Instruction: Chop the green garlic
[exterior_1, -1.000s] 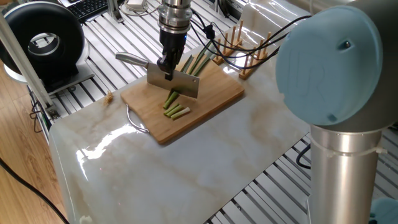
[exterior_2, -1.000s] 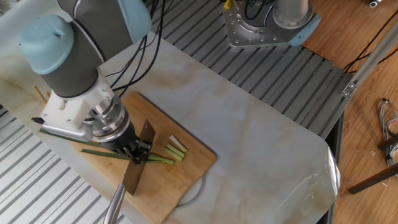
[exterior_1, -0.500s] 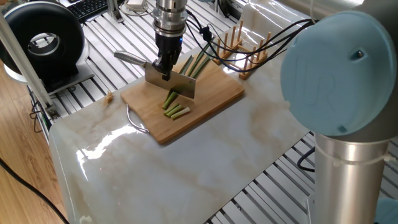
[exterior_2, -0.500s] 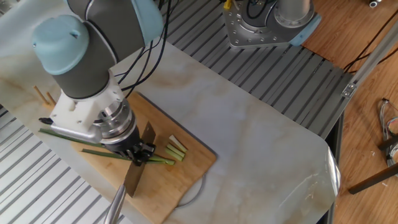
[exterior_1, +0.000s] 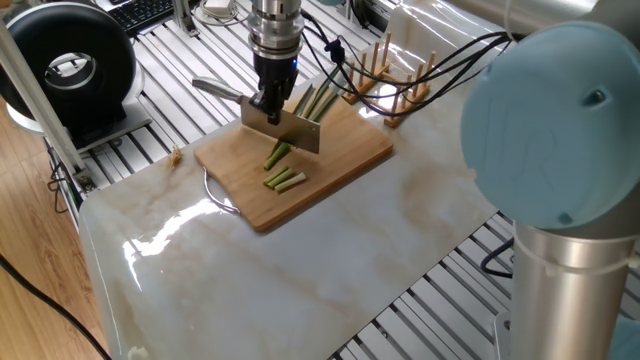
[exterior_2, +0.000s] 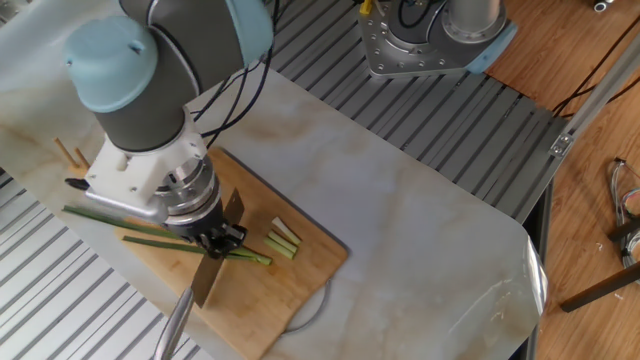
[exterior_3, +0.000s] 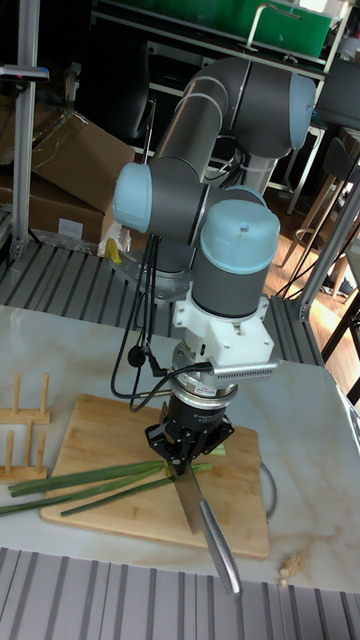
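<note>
Your tool (exterior_1: 268, 101) grips cleaver (exterior_1: 285, 128) by its spine, blade across green garlic (exterior_1: 310, 102), so edge meets stalks square on cutting board (exterior_1: 340, 165); 3 cut pcs (exterior_1: 284, 180) lie clear.

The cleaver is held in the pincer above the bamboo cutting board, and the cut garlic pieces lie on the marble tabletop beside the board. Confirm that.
Not quite. The cleaver is in the pincer above the bamboo cutting board, but the cut garlic pieces lie on the board itself, not on the marble. One fixed view shows this.

Robotics lab bench: slotted aluminium frame table (exterior_1: 150, 140), marble-look sheet (exterior_1: 330, 250), cardboard boxes (exterior_3: 70, 165), keyboard (exterior_1: 145, 12), loose cables.
</note>
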